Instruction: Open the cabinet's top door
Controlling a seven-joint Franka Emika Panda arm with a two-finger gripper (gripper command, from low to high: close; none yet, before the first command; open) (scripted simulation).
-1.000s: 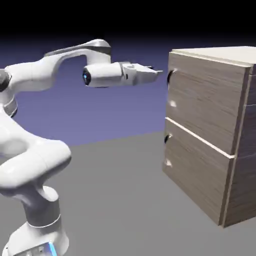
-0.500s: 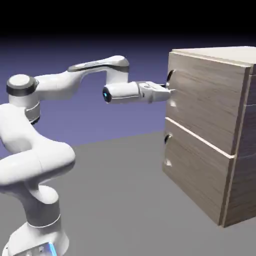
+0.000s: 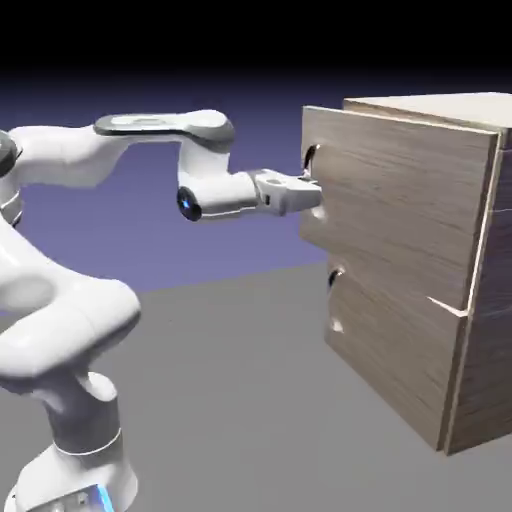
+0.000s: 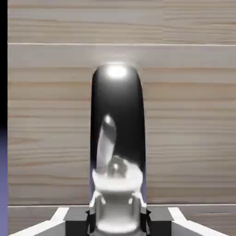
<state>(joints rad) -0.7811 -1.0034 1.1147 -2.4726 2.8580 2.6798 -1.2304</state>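
Observation:
The light-brown wood-grain cabinet [image 3: 478,330] stands at the exterior view's right. Its top door [image 3: 400,200] stands out from the cabinet's front, left edge forward of the lower panel [image 3: 390,350]. My gripper [image 3: 314,190] lies level at that left edge and is shut on the door's curved metal handle [image 3: 310,160]. In the hand view the dark, shiny handle [image 4: 117,115] rises large from between my fingers, with my gripper [image 4: 117,217] at its foot. The door's wood [image 4: 193,115] fills the picture behind it.
The lower panel sits flush in the cabinet and carries its own small handle [image 3: 335,278]. My white arm reaches in from the left at the top door's height. The grey table [image 3: 230,400] lies below arm and cabinet.
The gripper dropped to the top door's handle and closed on it. It then drew back to the left, and the top door came out from the cabinet's front.

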